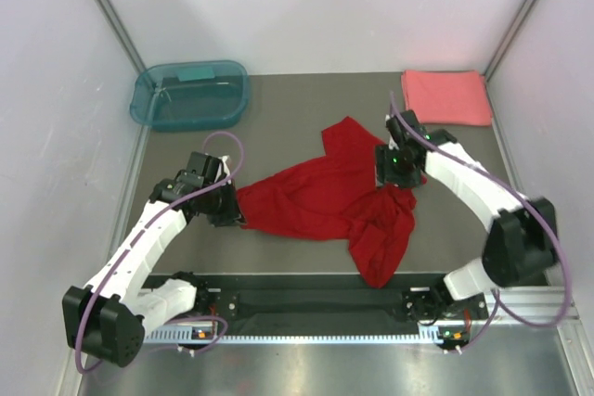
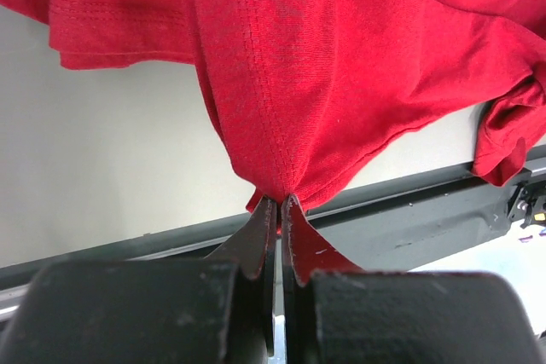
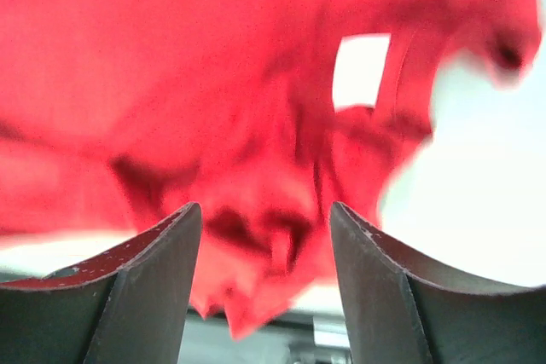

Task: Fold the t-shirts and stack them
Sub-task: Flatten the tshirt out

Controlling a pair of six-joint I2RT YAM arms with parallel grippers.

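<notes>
- we see the deep red shirt point(image 1: 320, 197) crumpled mid-table, long axis running left to right, one flap trailing toward the near edge
- coral-pink shirt point(image 1: 445, 96) sits folded in the far right corner
- left gripper point(image 2: 279, 204) is pinched tight on the red shirt's left end
- right gripper point(image 3: 266, 215) has its jaws spread, with blurry red cloth just past the gap

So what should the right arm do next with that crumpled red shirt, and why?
Probably the right tool should close on the bunched cloth before it. Its jaws stand apart over the red shirt, while the left tool pinches the other end, so both could pull it flat.
</notes>
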